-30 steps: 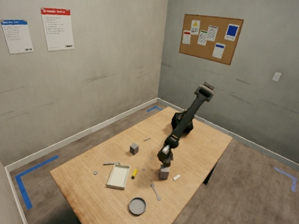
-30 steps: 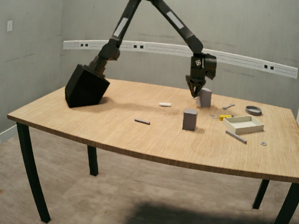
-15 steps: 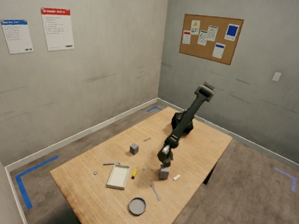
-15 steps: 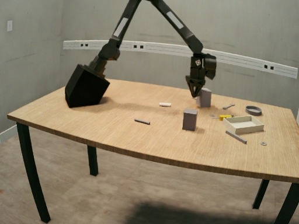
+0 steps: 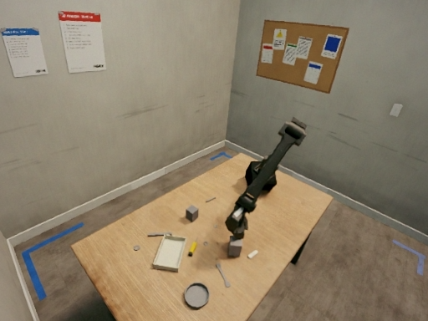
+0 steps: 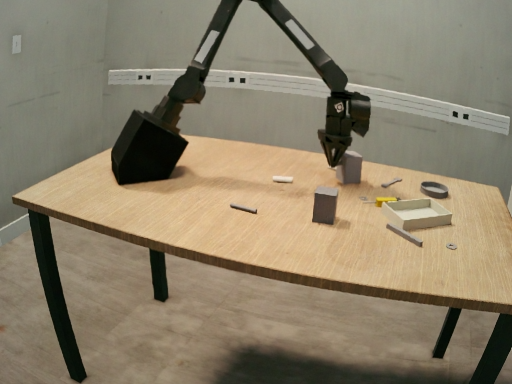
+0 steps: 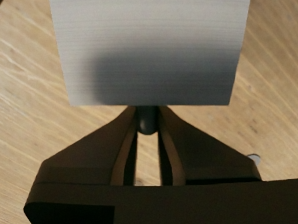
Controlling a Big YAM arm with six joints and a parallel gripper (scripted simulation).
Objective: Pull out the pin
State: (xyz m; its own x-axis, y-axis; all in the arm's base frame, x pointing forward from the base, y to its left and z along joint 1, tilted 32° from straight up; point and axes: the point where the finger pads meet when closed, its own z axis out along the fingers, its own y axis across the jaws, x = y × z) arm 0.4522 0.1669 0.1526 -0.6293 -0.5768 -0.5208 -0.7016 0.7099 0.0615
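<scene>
So we've got the hand (image 7: 148, 137) clamped on the pin (image 7: 148, 120), which in the wrist view is that dark round stub poking out of the block (image 7: 150, 30) at its 6 o'clock edge. The fingers sit narrow on either side of it, pinching right where it leaves the grey face, so most of the pin looks to be still in its hole.

From the exterior view the hand comes in at the block's 9 o'clock side, tips right up against it, the arm reaching steeply down. We figure the grip is that close to the face because there's only a short bit of pin to grab.

The block is loose on the tabletop (image 6: 200, 220), so the pull probably wants to go straight along the pin's axis, or the block gets dragged or twisted with it.

For the drop, the second block (image 6: 325, 205) sits near at roughly 7 o'clock of ours in the exterior view, so that side's a bad pick. The bare wood toward the base (image 6: 146, 148), past the white stub (image 6: 282, 179), looks safer to us.
</scene>
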